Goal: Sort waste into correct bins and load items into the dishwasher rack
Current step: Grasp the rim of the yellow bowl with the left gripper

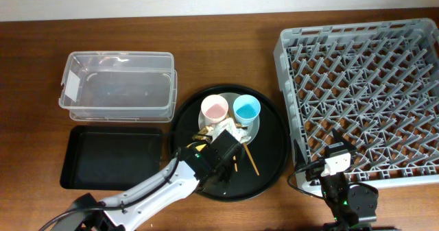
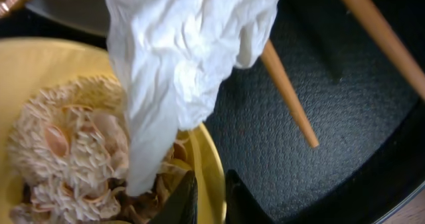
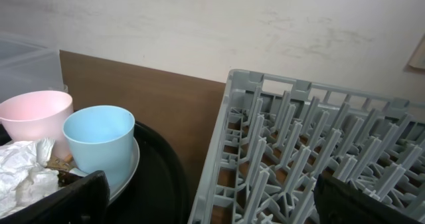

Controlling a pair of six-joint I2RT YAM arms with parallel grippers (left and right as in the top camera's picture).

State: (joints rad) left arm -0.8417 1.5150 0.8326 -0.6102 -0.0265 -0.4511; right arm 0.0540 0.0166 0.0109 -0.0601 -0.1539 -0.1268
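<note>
- Left tool [image 2: 211,199] is sitting narrow, pinching what looks like the rim of the yellow bowl [image 2: 26,71] on the round black tray [image 2: 345,151].
- Bowl is carrying food scraps [image 2: 66,157]. A crumpled napkin [image 2: 179,51] is draping over it, and chopsticks [image 2: 289,98] are lying just beside, on the right.
- Handling guess: bowl is looking stiff, light and smooth. A rim pinch is workable, but it's likely tilting on lift and needs holding level or the scraps are spilling.
- Napkin is soft and near weightless, so I'm suggesting a grab at the bunched top.
- Right tool [image 3: 211,197] is standing wide, holding nothing, near the rack [image 3: 319,137].
- Bins, the clear tub [image 1: 116,87] and the small black tray [image 1: 110,155], are sitting left on the tabletop [image 1: 226,39].
</note>
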